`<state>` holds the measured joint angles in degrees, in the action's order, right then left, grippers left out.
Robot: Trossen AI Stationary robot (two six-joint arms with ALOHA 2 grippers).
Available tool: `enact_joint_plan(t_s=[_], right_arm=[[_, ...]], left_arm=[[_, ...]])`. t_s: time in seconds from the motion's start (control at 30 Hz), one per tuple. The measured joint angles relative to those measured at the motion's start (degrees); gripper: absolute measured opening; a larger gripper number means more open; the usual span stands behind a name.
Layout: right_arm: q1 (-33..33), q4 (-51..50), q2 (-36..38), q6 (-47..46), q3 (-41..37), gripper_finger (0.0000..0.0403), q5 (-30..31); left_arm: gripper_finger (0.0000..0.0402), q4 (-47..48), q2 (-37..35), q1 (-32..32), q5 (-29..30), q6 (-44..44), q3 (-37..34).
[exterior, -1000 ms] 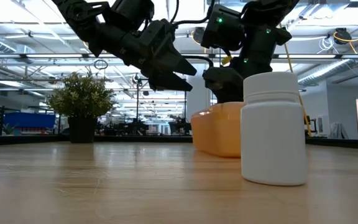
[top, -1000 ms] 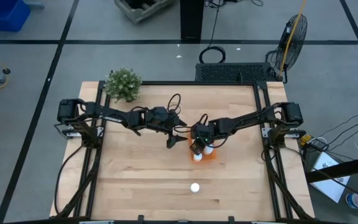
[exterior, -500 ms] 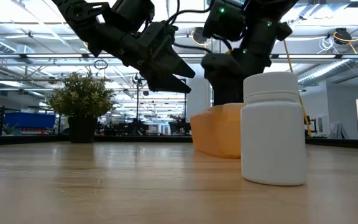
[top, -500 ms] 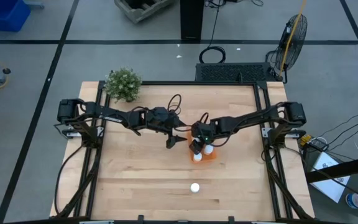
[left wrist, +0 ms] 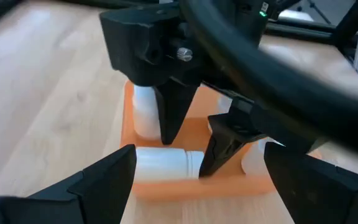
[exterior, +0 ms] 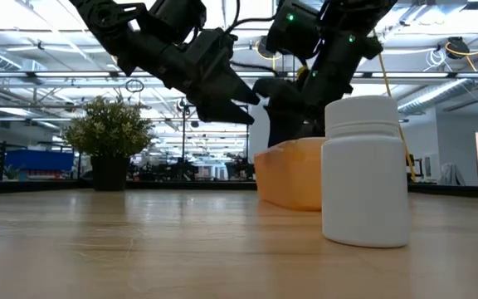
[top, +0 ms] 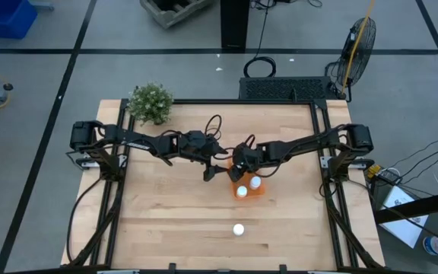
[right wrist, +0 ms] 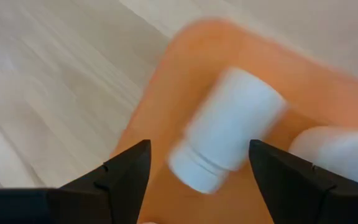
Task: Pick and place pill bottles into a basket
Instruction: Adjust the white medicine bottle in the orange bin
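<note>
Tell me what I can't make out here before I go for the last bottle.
- Bottle count in the basket: in the high view the right end effector covers part of it; the left wrist view is blocked too.
- Basket contents in the low view: hidden behind its wall.
- Loose bottle label: too small from above.
- Bottle in the right wrist view: blurred.

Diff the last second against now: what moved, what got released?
The right gripper has opened and pulled up and back off the basket, empty; the bottle it let go of lies on its side inside. The left gripper stayed open beside the basket, unmoved. The lone bottle near the table's front edge and the plant have not shifted.
</note>
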<state>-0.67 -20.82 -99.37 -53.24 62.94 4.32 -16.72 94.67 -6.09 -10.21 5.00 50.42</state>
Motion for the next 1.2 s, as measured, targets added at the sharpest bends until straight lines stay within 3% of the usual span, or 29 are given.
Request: enact_joint_plan(t_s=[0.43, 0.73, 1.0, 1.2], right_arm=[[0.04, -0.86, -2.45, -0.84, 0.06, 0.0259, 0.59], [-0.09, -3.56, -2.47, 1.14, 0.10, 0.0218, -0.74], [-0.18, -2.78, -3.45, 4.11, 0.10, 0.0147, -2.35], [-0.04, -1.80, -2.60, 6.19, -0.07, 0.0146, -1.32]], left_arm=[[0.0361, -0.01, 0.02, 0.09, 0.21, -0.44, -0.07], [0.0361, -0.04, -0.02, 0.15, 0.43, -0.31, 0.01], [0.0361, 0.07, -0.02, 0.15, 0.65, -0.31, 0.01], [0.0361, 0.11, -0.02, 0.15, 0.85, -0.42, 0.01]])
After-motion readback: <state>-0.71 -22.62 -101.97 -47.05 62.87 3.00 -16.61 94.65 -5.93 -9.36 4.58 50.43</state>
